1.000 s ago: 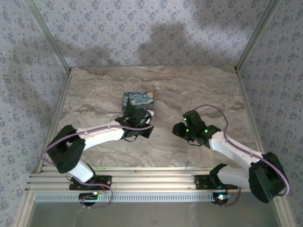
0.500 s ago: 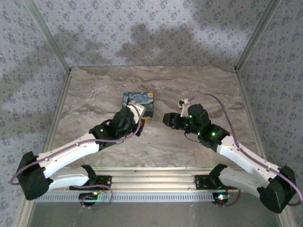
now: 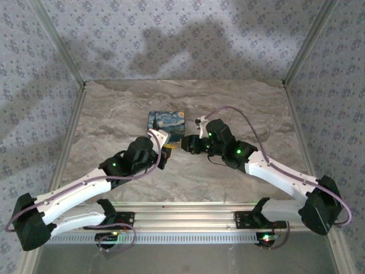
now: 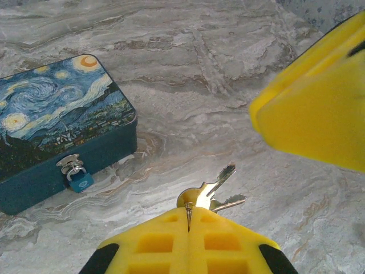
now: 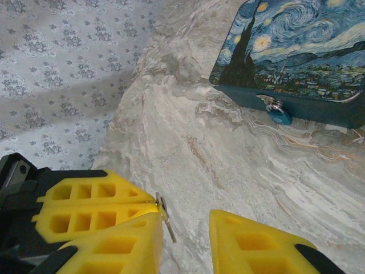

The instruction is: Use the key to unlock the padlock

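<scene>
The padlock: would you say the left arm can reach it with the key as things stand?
Probably yes. The padlock hangs at the front of the tin, facing the left gripper, which pinches the key. Bare table lies between, and the right gripper stands off to one side.

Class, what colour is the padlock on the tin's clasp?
The padlock is blue; left wrist view shows it best.

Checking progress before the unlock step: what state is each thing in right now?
Box: lid closed.
Padlock: shut through the box's clasp, no key in it.
Left end effector: shut on the keys.
Right end effector: open beside the keys, holding nothing.
Keys: blades sticking out of the grip.
</scene>
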